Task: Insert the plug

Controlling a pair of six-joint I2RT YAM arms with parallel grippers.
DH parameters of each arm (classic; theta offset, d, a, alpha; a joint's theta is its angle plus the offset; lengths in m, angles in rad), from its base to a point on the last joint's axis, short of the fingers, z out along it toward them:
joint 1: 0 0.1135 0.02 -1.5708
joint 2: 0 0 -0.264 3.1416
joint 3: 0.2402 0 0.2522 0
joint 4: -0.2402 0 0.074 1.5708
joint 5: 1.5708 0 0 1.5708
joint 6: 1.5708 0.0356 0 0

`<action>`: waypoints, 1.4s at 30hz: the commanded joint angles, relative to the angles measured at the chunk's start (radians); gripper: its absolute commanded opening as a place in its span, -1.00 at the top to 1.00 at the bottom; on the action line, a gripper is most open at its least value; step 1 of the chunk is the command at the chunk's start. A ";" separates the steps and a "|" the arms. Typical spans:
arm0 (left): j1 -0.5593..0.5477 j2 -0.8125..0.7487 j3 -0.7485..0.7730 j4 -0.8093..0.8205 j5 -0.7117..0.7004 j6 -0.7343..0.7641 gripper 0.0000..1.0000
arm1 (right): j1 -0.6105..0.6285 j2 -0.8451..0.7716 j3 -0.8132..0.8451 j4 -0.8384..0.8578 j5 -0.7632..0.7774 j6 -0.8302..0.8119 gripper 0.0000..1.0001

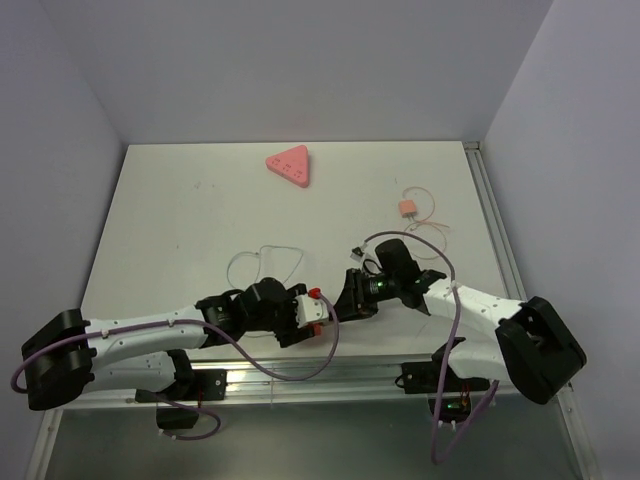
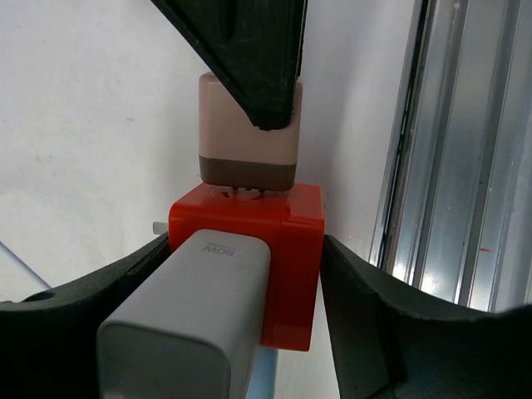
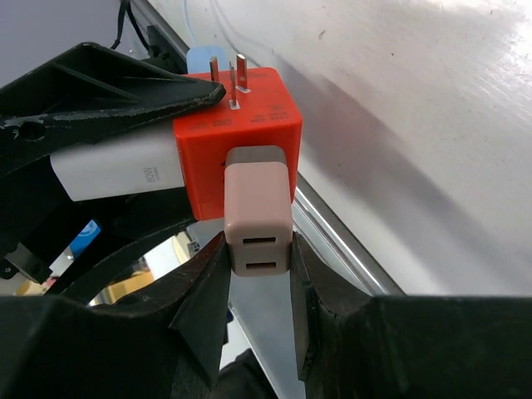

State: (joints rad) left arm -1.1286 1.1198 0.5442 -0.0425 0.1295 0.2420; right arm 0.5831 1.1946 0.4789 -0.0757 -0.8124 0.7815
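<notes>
A red adapter cube (image 2: pixel 283 224) with a white charger (image 2: pixel 199 316) plugged into one side sits between the fingers of my left gripper (image 2: pixel 245 243), which is shut on it. A pale pink plug (image 3: pixel 259 216) is pinched on both sides by my right gripper (image 3: pixel 259 253). The plug's grey-brown end sits flush against a face of the red cube (image 3: pixel 241 125). Three metal prongs (image 3: pixel 229 75) stick out of the cube's far side. In the top view both grippers meet at the red cube (image 1: pixel 314 308) near the table's front edge.
A pink triangular block (image 1: pixel 290 165) lies at the back of the white table (image 1: pixel 180 220). A second small pink plug with a thin cable (image 1: pixel 407 208) lies at the right. A loose white cable (image 1: pixel 265 262) loops behind the left arm. An aluminium rail (image 2: pixel 449 166) runs along the front edge.
</notes>
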 commanded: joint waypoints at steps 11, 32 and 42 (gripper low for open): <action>-0.028 -0.006 -0.131 0.489 -0.001 -0.110 1.00 | 0.034 0.138 -0.089 0.367 -0.076 -0.060 1.00; -0.037 -0.262 -0.075 0.572 0.191 -0.135 1.00 | 0.184 -0.066 0.052 0.217 -0.100 -0.106 1.00; -0.046 -0.221 -0.033 0.348 0.125 -0.095 0.99 | 0.147 -0.154 0.000 0.238 0.002 0.004 1.00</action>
State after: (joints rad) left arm -1.1584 0.8452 0.4610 0.2424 0.2165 0.1715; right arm 0.7193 1.0756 0.4355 0.1005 -0.8425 0.8112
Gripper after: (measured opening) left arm 0.685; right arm 0.380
